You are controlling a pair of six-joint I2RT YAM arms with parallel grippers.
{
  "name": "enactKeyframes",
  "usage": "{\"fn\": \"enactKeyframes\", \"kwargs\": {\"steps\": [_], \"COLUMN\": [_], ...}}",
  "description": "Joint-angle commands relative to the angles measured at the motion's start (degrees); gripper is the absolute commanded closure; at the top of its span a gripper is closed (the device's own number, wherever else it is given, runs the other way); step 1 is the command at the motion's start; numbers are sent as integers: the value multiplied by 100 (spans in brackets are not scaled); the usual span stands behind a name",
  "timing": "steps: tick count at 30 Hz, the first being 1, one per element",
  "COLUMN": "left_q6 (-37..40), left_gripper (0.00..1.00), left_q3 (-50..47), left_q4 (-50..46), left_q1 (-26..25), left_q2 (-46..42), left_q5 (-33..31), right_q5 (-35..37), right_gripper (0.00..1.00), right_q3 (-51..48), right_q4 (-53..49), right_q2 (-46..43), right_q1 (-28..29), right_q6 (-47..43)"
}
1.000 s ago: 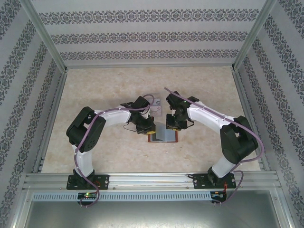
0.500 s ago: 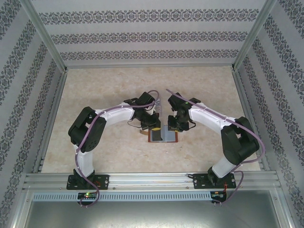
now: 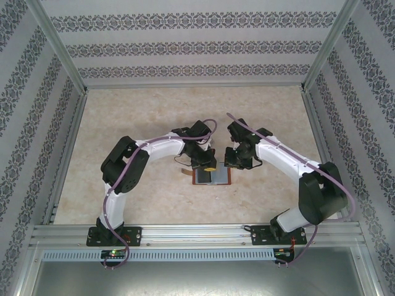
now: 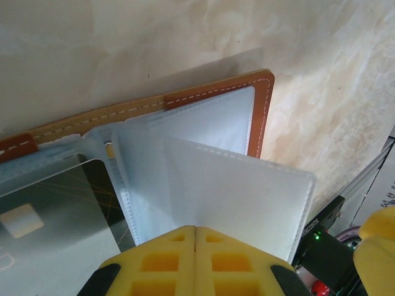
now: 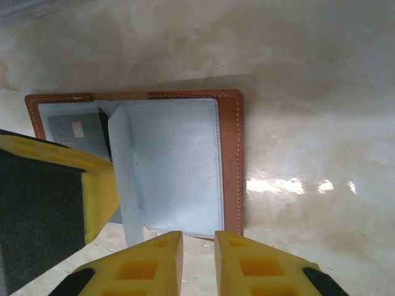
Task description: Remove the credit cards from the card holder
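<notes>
The left end effector [image 4: 195, 246] is pinched tight on a translucent pocket leaf [image 4: 234, 197], holding it upright. The right end effector [image 5: 197, 246] hangs slightly parted and empty above the far right corner of the card holder [image 5: 231, 154], which lies open on the surface [image 5: 308, 92], long axis crosswise. Beyond the leaf, 1 credit card [image 4: 43, 228] sits in the left half, left of the right end effector. The card is cut off, and any others cannot be made out.

Card holder [image 3: 216, 178] lies open in the middle of the table [image 3: 123, 123].
A credit card [image 4: 49, 216] sits in its left half; a pocket leaf [image 4: 216, 185] stands up from the fold, with the right half flat beside it.
</notes>
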Motion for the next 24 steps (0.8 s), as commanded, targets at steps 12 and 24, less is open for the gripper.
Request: {"fn": "enactKeyframes", "kwargs": {"steps": [12, 24], "left_q6": [293, 276], "left_gripper": [100, 100], "left_q3": [14, 328], "left_q4": [-459, -367], "left_q1": [-76, -152], "left_q2": [113, 421], "left_q5": [-210, 1], "right_q5": [-88, -103], "right_gripper": [79, 79], "right_q3": [-344, -344], "right_q4": [154, 105], "right_q2": [-46, -118], "right_q1": [-141, -155], "right_q6": [-44, -60]}}
